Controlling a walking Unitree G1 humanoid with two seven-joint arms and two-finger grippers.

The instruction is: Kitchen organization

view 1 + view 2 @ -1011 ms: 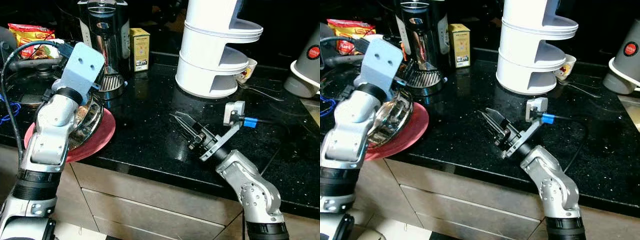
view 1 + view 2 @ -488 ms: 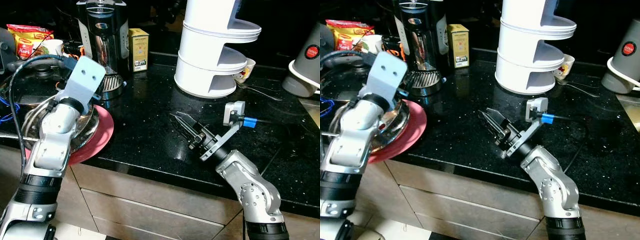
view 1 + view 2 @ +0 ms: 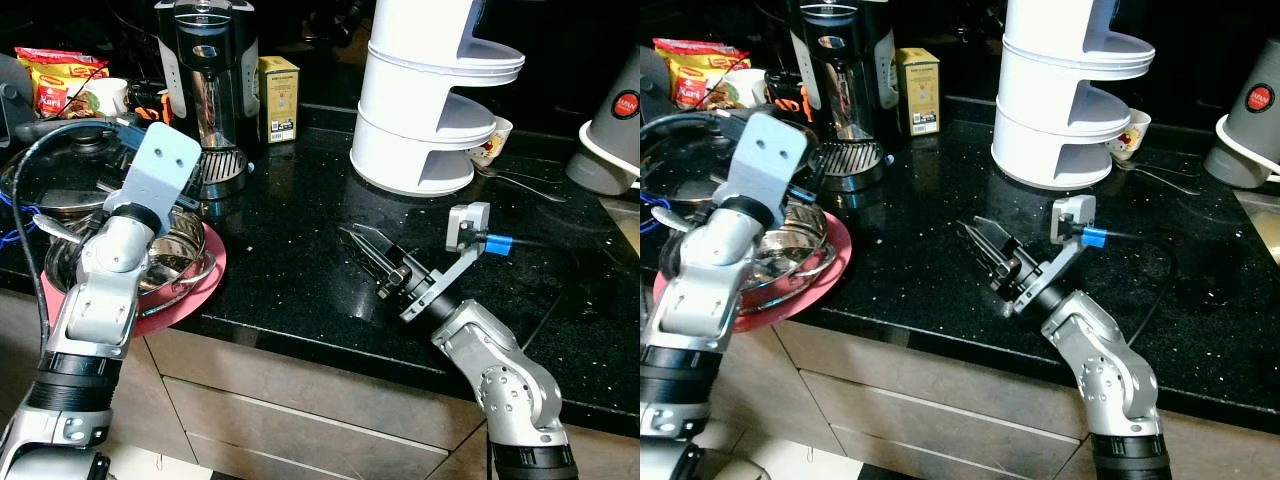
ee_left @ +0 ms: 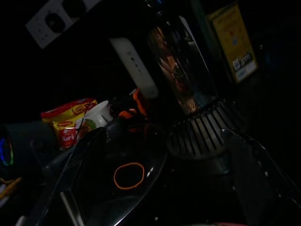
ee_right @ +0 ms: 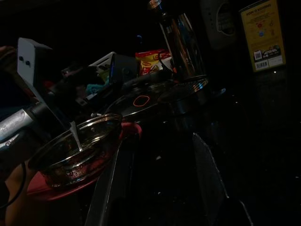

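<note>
At the left end of the black bench (image 3: 290,260), a steel bowl (image 3: 165,265) with a spoon (image 3: 52,222) in it sits on a red plate (image 3: 195,300), and the plate juts out past the front edge above the drawers (image 3: 300,400). The left arm reaches over this stack; its gripper is hidden behind the wrist mount in the head views, so whether its fingers are spread or pressed together cannot be told. The left wrist view looks past the bowl toward a glass lid (image 4: 122,188), a coffee maker (image 3: 205,90) with its drip tray, a cup (image 3: 105,95) and a noodle packet (image 3: 55,70). The right gripper (image 3: 365,250) rests low over bare bench at the middle, well apart from the bowl, its two fingers slightly spread and holding nothing. Farther back stand a yellow box (image 3: 278,98), a white tiered stand (image 3: 435,100) and, beside its base, a small cup (image 3: 495,140). The main risk is the overhanging plate: a downward press or a sideways nudge from the left arm could tip plate and bowl off the edge. A sweep toward the back could strike the coffee maker or the lid. The loose spoon could also slide out if the bowl tilts.
</note>
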